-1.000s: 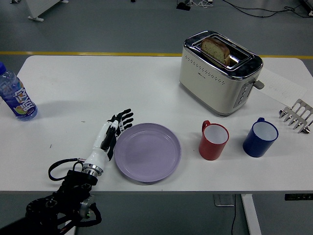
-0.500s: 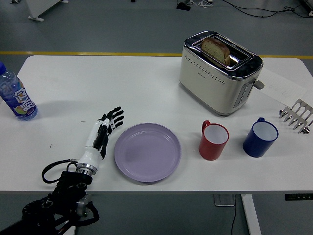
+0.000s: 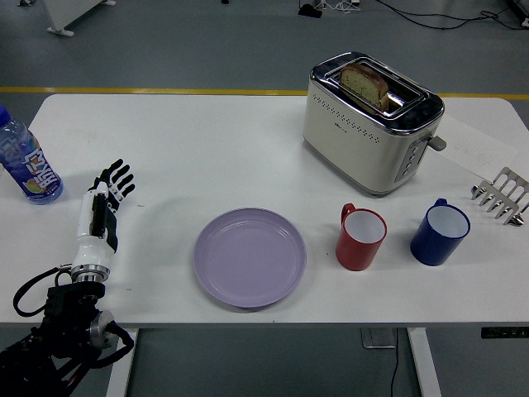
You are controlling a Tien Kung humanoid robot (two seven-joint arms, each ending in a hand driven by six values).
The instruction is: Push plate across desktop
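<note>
left robot hand [image 3: 106, 198] flat, fingers spread

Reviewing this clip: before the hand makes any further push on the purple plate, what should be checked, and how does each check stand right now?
1. Left hand in contact with the round lilac plate: not ok; bare table lies between them.
2. Hand free: ok; fingers spread, holding nothing.
3. Plate flat and fully on the white table: ok.
4. Path to the right clear: not ok; the red mug stands close beside the plate's right rim, with the blue mug beyond it.
5. Path away from the robot clear: ok straight ahead; the cream toaster stands further right.
6. Plastic water bottle clear of the hand: ok; it stands close by.
</note>
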